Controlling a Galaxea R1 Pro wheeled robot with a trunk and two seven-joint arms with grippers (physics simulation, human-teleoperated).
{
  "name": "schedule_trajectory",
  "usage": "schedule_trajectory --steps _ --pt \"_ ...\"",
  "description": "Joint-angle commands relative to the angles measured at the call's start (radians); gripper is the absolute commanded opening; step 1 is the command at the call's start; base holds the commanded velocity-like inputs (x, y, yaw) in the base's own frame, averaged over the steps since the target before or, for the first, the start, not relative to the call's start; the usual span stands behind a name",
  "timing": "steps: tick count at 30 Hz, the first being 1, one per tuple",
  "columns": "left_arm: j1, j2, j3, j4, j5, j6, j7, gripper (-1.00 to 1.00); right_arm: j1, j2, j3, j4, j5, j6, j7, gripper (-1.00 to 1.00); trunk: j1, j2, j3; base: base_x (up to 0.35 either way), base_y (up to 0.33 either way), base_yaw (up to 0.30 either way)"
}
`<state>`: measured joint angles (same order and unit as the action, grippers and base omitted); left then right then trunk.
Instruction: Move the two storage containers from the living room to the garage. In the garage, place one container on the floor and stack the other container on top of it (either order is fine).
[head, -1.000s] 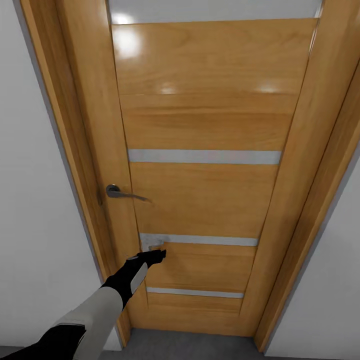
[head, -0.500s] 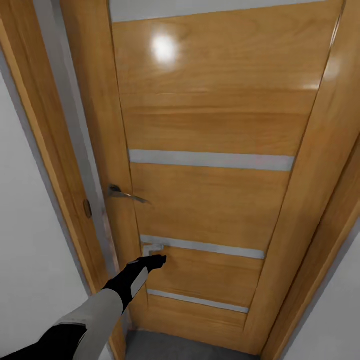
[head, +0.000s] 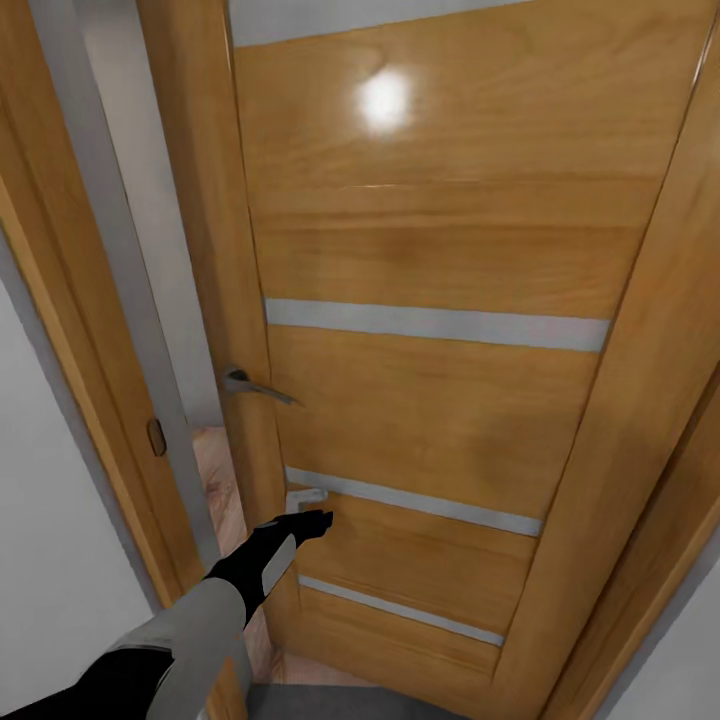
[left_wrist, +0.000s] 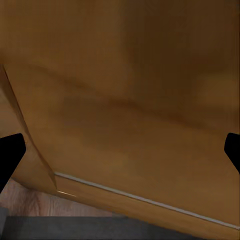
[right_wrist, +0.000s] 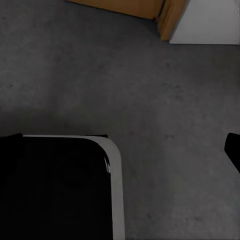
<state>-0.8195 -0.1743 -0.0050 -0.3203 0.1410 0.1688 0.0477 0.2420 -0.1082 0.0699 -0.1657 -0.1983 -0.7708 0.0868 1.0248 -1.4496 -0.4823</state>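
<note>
1. The left gripper (head: 318, 520) reaches forward, touching the honey-coloured wooden door with grey stripes (head: 430, 400) (ajar); fingers (left_wrist: 10, 155) spread wide.
2. Light wood-plank flooring (head: 222, 490) shows through the gap; dark grey concrete floor (right_wrist: 165, 95) lies below.

A home interior, at a doorway between rooms. A honey-coloured wooden door (head: 420, 330) with pale horizontal inlay strips (head: 435, 325) and a metal lever handle (head: 255, 387) stands ajar in a matching wooden frame (head: 85, 330) — plain white walls (head: 50, 540) flank it. Through the gap beside the door's edge, light wood-plank flooring (head: 222, 490) shows, the sort laid in a living space. On the near side lies dark grey, mottled concrete floor (right_wrist: 165, 100) — a garage or utility surface.
</note>
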Motion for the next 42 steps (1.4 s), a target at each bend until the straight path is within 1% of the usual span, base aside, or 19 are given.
schedule_trajectory --steps 1,18,22,34,42 --pt "0.0 0.0 0.002 -0.003 0.006 0.006 0.004 1.0 0.0 -0.001 0.007 -0.001 -0.01 -0.002 0.005 1.0 0.0 0.0 0.0 0.017 0.0 0.0" --pt "0.0 0.0 0.002 -0.003 0.006 0.005 0.004 1.0 0.0 -0.001 0.007 -0.001 -0.01 -0.004 0.005 1.0 0.0 0.0 0.021 0.003 0.0 0.0" --pt "0.0 0.0 0.001 -0.003 0.005 0.007 0.005 1.0 0.0 -0.001 0.007 -0.001 -0.01 -0.004 0.005 1.0 0.0 0.0 0.022 0.189 0.0 0.0" --pt "0.0 0.0 0.002 -0.003 0.005 0.009 0.005 1.0 0.0 -0.001 0.007 -0.001 -0.01 -0.004 0.005 1.0 0.0 0.0 0.022 0.304 0.0 0.0" --pt "0.0 0.0 0.0 -0.003 0.006 0.009 0.004 1.0 0.0 -0.001 0.007 -0.001 -0.01 -0.004 0.005 1.0 0.0 0.0 0.022 0.027 0.0 0.0"
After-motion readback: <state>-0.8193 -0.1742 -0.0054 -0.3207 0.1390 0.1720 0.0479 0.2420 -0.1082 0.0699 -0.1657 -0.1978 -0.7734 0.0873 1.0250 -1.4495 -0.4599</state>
